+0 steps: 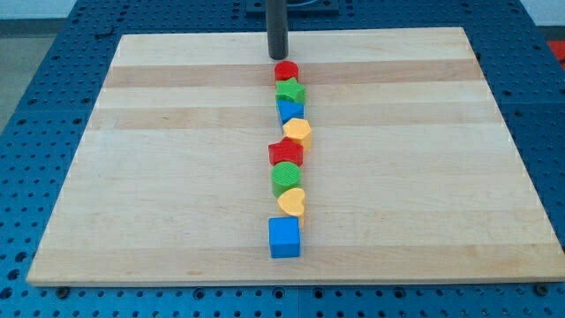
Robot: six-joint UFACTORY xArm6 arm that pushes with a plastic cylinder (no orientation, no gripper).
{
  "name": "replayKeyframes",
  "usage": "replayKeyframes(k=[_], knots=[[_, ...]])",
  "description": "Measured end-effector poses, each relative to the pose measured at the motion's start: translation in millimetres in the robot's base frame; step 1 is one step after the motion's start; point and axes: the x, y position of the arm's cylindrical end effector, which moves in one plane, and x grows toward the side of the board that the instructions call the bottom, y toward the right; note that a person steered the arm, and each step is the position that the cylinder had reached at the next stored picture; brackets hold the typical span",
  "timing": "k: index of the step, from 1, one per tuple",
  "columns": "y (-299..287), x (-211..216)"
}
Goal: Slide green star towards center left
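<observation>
The green star [290, 91] lies near the view's top middle of the wooden board [159, 177], second in a column of touching blocks. A red round block [286, 71] sits just above it and a blue block [289, 110] just below it. My tip [278, 56] stands just above the red round block, a short way above and slightly left of the green star, not touching it.
The column runs down the board's middle: a yellow hexagon [298, 132], a red star [286, 153], a green round block [286, 177], a yellow heart [291, 202] and a blue cube [284, 237]. A blue perforated table surrounds the board.
</observation>
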Motion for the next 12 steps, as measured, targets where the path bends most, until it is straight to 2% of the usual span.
replayKeyframes(k=[3, 4, 5, 7, 9, 12], knots=[[49.1, 20.9], [65.7, 54.0], [65.7, 58.1], [30.5, 74.0], [-42.1, 104.2], [-33.4, 102.6]])
